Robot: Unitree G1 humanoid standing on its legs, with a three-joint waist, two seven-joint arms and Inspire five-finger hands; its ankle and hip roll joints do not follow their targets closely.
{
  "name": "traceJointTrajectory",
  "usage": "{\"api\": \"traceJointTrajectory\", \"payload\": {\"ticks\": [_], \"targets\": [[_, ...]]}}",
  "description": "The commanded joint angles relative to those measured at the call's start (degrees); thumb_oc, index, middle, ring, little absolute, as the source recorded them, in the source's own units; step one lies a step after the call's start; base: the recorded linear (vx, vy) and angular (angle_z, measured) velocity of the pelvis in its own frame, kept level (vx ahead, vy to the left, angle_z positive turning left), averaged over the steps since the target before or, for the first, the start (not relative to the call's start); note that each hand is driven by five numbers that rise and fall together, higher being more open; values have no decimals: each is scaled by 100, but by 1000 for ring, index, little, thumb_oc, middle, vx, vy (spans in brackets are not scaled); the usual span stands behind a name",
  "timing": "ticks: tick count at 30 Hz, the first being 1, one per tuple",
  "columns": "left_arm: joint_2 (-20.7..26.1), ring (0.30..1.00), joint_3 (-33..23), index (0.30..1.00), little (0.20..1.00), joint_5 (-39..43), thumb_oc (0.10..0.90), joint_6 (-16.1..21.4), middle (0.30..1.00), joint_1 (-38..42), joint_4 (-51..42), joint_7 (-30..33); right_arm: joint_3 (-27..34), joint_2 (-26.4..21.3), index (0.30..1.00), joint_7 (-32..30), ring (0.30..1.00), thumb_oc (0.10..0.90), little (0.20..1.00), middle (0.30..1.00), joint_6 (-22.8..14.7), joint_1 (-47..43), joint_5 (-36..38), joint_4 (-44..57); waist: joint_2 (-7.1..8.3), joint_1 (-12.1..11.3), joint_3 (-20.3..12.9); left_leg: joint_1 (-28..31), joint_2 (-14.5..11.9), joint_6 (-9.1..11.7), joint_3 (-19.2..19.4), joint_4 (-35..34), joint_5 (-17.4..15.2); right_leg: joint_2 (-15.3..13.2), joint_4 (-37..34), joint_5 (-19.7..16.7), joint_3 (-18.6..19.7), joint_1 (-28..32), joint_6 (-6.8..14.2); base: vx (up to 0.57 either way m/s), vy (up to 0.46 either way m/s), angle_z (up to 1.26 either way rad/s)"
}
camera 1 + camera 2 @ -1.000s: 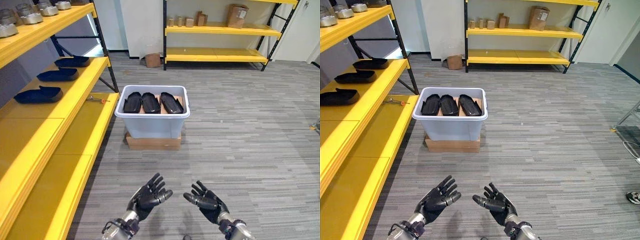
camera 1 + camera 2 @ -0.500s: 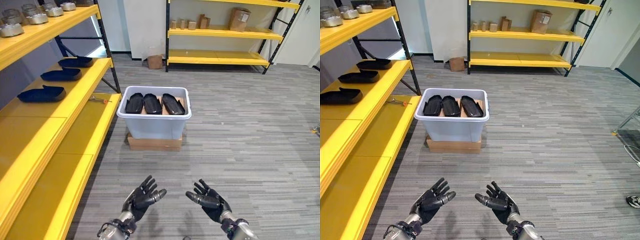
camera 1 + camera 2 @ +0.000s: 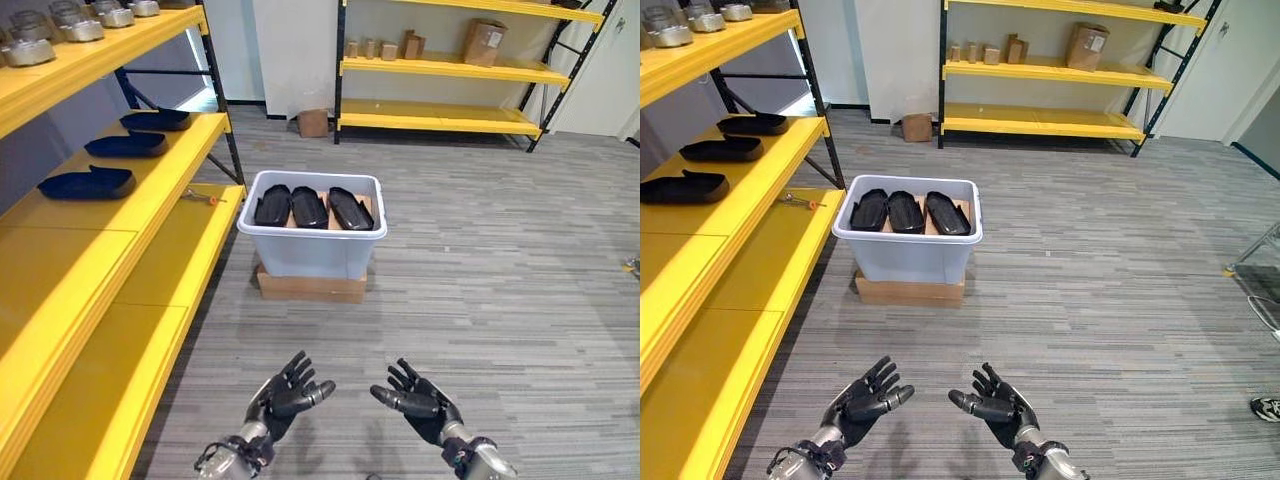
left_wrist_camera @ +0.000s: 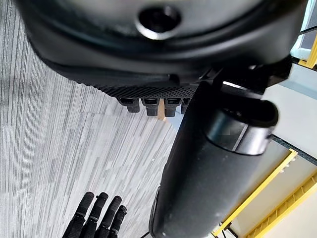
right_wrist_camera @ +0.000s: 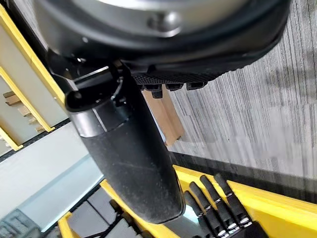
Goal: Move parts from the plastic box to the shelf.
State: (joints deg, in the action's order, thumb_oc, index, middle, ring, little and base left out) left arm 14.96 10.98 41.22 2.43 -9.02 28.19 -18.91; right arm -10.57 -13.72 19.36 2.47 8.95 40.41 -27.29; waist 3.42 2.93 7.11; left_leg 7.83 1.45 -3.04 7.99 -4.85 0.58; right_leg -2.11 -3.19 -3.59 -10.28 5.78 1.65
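In the left eye view, we see our left hand (image 3: 283,397) low in front of us over the grey floor (image 3: 500,260), palm turned inward, fingers spread and relaxed, holding nothing. Our right hand (image 3: 423,402) sits just beside it, apart from it, equally slack and empty. Well ahead of both hands stands the plastic box (image 3: 312,250), pale grey, resting on a flat cardboard base (image 3: 310,287). Three dark parts (image 3: 310,207) lie side by side inside the box. To our left runs the yellow shelf (image 3: 150,210); on its middle level three more dark parts (image 3: 86,183) lie in a row, spaced apart, and a small tool (image 3: 200,195) lies on the lower level near the box. Metal pieces (image 3: 60,25) stand on the top level.

In the right eye view, we see the same layout, plus a second yellow rack (image 3: 1040,70) against the far wall carrying cardboard boxes (image 3: 1087,45), a small carton (image 3: 915,127) on the floor to the left of it, and a shoe (image 3: 1266,407) at the right edge.

In the left wrist view, the left hand's thumb (image 4: 208,168) stands out straight and closes on nothing; beyond it we see the straight fingers of the right hand (image 4: 96,218) over the floor.

In the right wrist view, the right hand's thumb (image 5: 124,153) is likewise extended and empty, with the left hand's fingers (image 5: 218,206) showing before a yellow shelf edge (image 5: 277,208).
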Motion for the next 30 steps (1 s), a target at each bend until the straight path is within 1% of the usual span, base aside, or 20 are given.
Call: {"api": "traceJointTrajectory", "payload": {"ticks": [1,3,5,6,8,9,10,11,13,14,15,17,18,19,21,22,23,26,28,30], "targets": [[159,1000,145,1000,1000,-207,900,271,1000,835,-260,-274,-62,-7,1000,34,1000,900,1000,1000,-608,-560,-230,617,60,12,88,-44,-1,-291,149,268,-764,-344,1123,498,250,-314,597,-55,127,3],[158,1000,240,1000,1000,-197,900,221,1000,903,-273,-372,-70,4,1000,45,1000,900,1000,1000,-649,-588,-191,588,59,20,151,-74,22,-361,131,287,-766,-403,1536,298,265,-536,679,-42,114,4],[154,1000,342,1000,1000,-164,900,223,1000,957,-267,-310,-100,24,1000,93,1000,900,1000,1000,-632,-622,-146,574,44,13,217,-60,19,-404,153,241,-762,-423,2027,122,186,-758,700,-16,69,7],[143,1000,362,1000,1000,-171,900,211,1000,981,-254,-279,-116,32,1000,154,1000,900,1000,1000,-579,-628,-214,582,45,13,237,-40,20,-410,164,211,-765,-412,2216,47,146,-870,720,-1,52,1],[132,1000,386,1000,1000,-168,900,195,1000,1020,-235,-236,-153,20,1000,201,1000,900,1000,1000,-613,-636,-319,578,53,26,266,-1,23,-411,154,177,-773,-370,2389,-42,147,-1011,741,21,22,0],[117,1000,402,1000,1000,-151,900,189,1000,1060,-193,-232,-202,-1,1000,246,1000,900,1000,1000,-686,-632,-380,580,72,59,287,35,35,-410,122,161,-789,-270,2410,-55,190,-1101,755,91,-20,2],[120,1000,408,1000,1000,-155,900,177,1000,1094,-140,-287,-210,-42,1000,230,1000,900,1000,1000,-743,-606,-308,574,130,110,307,98,74,-411,38,168,-831,-98,2255,-15,226,-1149,749,151,-65,8],[132,1000,418,1000,1000,-156,900,156,1000,1094,-155,-283,-183,-74,1000,230,1000,900,1000,1000,-731,-594,-202,595,174,137,314,134,114,-403,-12,181,-857,-6,2054,-49,267,-1178,731,169,-91,17],[136,1000,424,1000,1000,-153,900,150,1000,1087,-166,-272,-167,-87,1000,218,1000,900,1000,1000,-723,-590,-167,610,194,157,332,171,132,-394,-46,185,-875,39,1901,-79,279,-1176,721,126,-78,29],[150,1000,418,1000,1000,-172,900,146,1000,1031,-225,-258,-128,-115,1000,187,1000,900,1000,1000,-729,-594,-144,631,253,188,362,230,198,-364,-109,198,-916,110,1443,-203,312,-1270,707,181,-105,38],[150,1000,408,1000,1000,-193,900,162,1000,977,-264,-250,-105,-121,1000,156,1000,900,1000,1000,-743,-595,-176,634,265,209,394,283,228,-347,-158,190,-927,153,1201,-290,322,-1333,709,251,-138,29],[152,1000,415,1000,1000,-214,900,184,1000,917,-298,-244,-91,-133,1000,83,1000,900,1000,1000,-770,-586,-206,634,271,232,415,344,263,-338,-216,169,-940,193,995,-410,333,-1411,722,204,-96,24],[151,1000,405,1000,1000,-254,900,195,1000,827,-329,-290,-41,-127,1000,38,1000,900,1000,1000,-809,-578,-204,590,260,257,425,417,305,-343,-327,159,-956,235,911,-568,423,-1566,756,350,-158,33],[131,1000,406,1000,1000,-298,900,203,1000,750,-352,-349,31,-127,1000,-28,1000,900,1000,1000,-878,-551,-174,514,252,300,415,461,353,-373,-477,185,-1006,277,824,-560,587,-1594,708,378,-165,34],[102,1000,411,1000,1000,-295,900,193,1000,721,-379,-335,75,-142,1000,-94,1000,900,1000,1000,-913,-531,-192,460,240,329,374,462,404,-393,-582,236,-1045,287,727,-550,678,-1561,649,270,-128,26],[98,1000,420,1000,1000,-289,900,201,1000,711,-392,-313,80,-138,1000,-125,1000,900,1000,1000,-914,-539,-201,441,231,338,361,459,409,-399,-586,266,-1064,286,724,-534,693,-1553,628,291,-159,48],[105,1000,409,1000,1000,-236,900,288,1000,663,-380,-306,77,-137,1000,-181,1000,900,1000,1000,-919,-555,-232,419,212,335,345,448,387,-404,-504,356,-1122,262,697,-386,651,-1453,558,256,-151,55],[67,1000,355,1000,1000,-142,900,344,1000,610,-382,-214,89,-206,1000,-237,1000,900,1000,1000,-914,-559,-266,397,152,351,274,452,329,-364,-391,490,-1184,226,664,-183,596,-1302,423,245,-137,28],[-3,1000,289,1000,1000,-48,900,464,1000,538,-366,-134,124,-264,1000,-159,1000,900,1000,1000,-865,-572,-279,377,116,342,172,433,307,-307,-380,720,-1308,270,541,2,697,-1008,279,347,-207,-4],[-43,1000,205,1000,1000,110,900,510,1000,490,-360,-43,163,-289,1000,-139,1000,900,1000,1000,-815,-562,-319,375,94,342,130,461,300,-277,-395,774,-1366,291,521,67,723,-942,243,252,-169,-21]]}}
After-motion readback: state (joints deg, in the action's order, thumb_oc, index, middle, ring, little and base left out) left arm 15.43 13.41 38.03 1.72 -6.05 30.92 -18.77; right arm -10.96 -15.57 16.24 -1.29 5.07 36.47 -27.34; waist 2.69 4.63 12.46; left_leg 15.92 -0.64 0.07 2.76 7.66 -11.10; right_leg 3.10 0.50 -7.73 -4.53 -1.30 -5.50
